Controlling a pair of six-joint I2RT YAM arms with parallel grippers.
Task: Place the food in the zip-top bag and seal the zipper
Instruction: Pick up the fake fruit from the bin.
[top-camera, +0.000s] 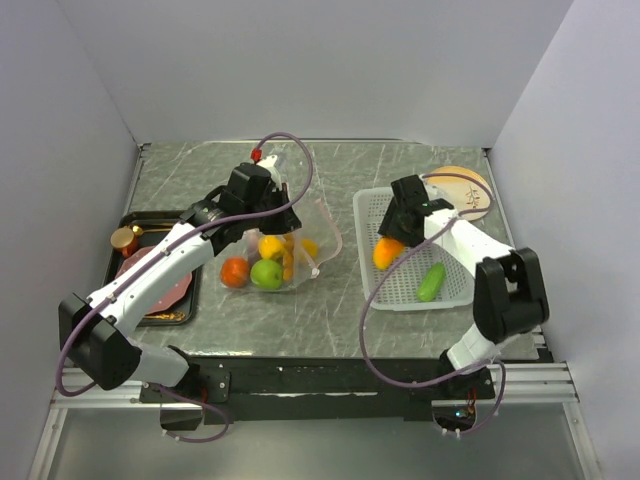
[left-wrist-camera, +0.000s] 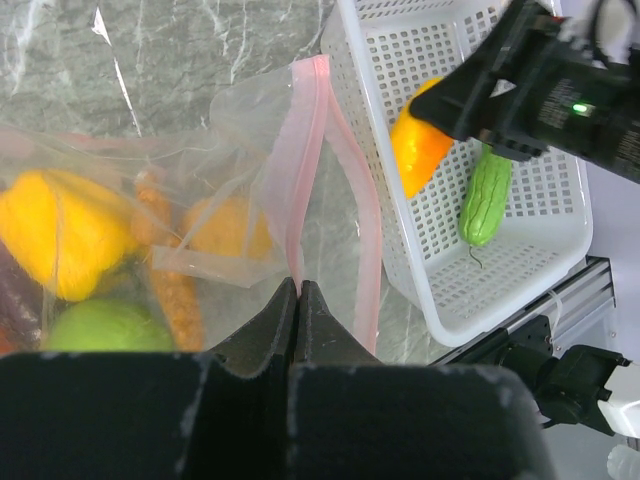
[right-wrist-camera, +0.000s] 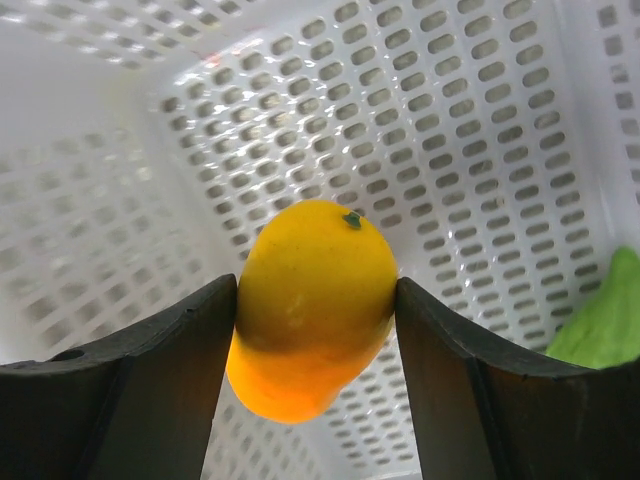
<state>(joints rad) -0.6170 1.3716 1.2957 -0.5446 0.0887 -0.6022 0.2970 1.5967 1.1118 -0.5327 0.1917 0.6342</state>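
Observation:
The clear zip-top bag (top-camera: 300, 250) lies at mid table with its mouth toward the basket. It holds a red-orange tomato (top-camera: 234, 271), a green apple (top-camera: 266, 273) and a yellow pepper (top-camera: 270, 245). My left gripper (left-wrist-camera: 298, 286) is shut on one pink strip of the zipper (left-wrist-camera: 306, 150), and the other strip bows away, so the mouth gapes. In the white basket (top-camera: 455, 292) my right gripper (right-wrist-camera: 316, 290) is opening around the orange mango (right-wrist-camera: 312, 255), a finger at each side. The green cucumber (top-camera: 431, 282) lies beside it in the basket.
A black tray (top-camera: 120, 225) at the left holds a reddish-pink slab (top-camera: 165, 290) and a brown jar (top-camera: 125, 240). A round wooden plate (top-camera: 470, 190) sits behind the basket. The right arm's cable loops over the table in front of the basket.

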